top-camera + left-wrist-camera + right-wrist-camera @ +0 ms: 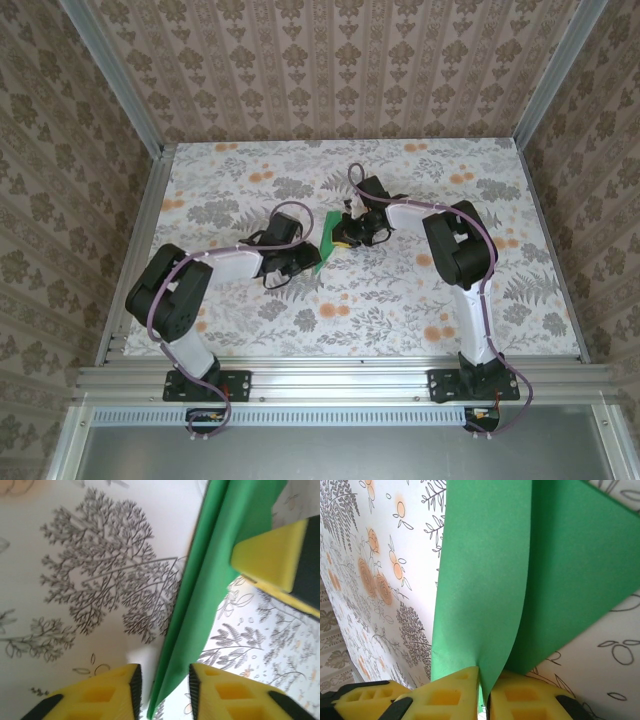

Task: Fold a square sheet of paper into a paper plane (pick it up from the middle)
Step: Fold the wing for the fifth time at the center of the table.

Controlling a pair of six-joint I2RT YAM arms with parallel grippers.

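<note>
Over the middle of the floral table [420, 300], between the two arms, the green paper [326, 246] is held edge-on, folded rather than a flat square; from the right wrist it shows a long centre crease with two layers rising from it and one slanting edge, so I judge the early folds made and the sheet well on its way to a dart; whether the nose is pointed and the wings turned down I cannot tell, since the far end runs out of view; what seems left is the wing folds, a pressing of the creases and setting the plane down; the right gripper [483, 682] is clamped on the crease, its yellow pads [450, 690] meeting on the paper; the left gripper [164, 682] stands astride the paper's lower end, jaws part-way apart, one pad touching the green and a sliver of table showing beside the other, so it is not pinching; of containers I see none on the table, and the paper rests in nothing but the fingers.
</note>
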